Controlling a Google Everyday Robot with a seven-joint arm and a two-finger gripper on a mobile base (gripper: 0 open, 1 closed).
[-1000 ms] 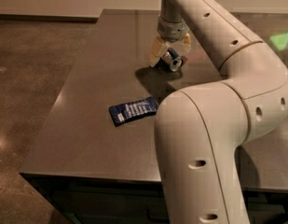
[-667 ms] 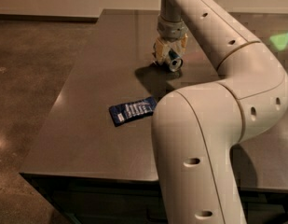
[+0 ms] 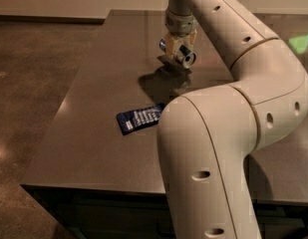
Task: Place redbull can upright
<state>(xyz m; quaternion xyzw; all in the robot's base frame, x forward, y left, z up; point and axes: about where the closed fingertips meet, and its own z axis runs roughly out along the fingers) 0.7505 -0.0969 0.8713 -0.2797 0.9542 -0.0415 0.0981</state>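
Since a second ago my gripper (image 3: 178, 48) has come up a little from the table (image 3: 88, 133), carrying the redbull can (image 3: 186, 59) with it, while the dark blue packet has stayed where it was. I see the claw near the far middle of the tabletop, pointing straight down from the wrist, and it is clenched on the can: one pale yellowish finger (image 3: 170, 39) sits on each side of the can's body. The can is not upright. It lies on its side between the fingers, tilted, with one round silver end turned toward the camera and down to the right, and a patch of blue showing at the other end behind the fingers. It appears to hang just above the surface rather than rest on it, with a dark shadow (image 3: 161, 81) spread on the table below and toward me. Further out, the flat dark blue snack packet (image 3: 140, 119) lies well apart from the can, nearer the front, partly tucked behind the big cream elbow of my arm (image 3: 218, 148), which fills the right of the view. Brown speckled floor (image 3: 29, 73) shows at left.
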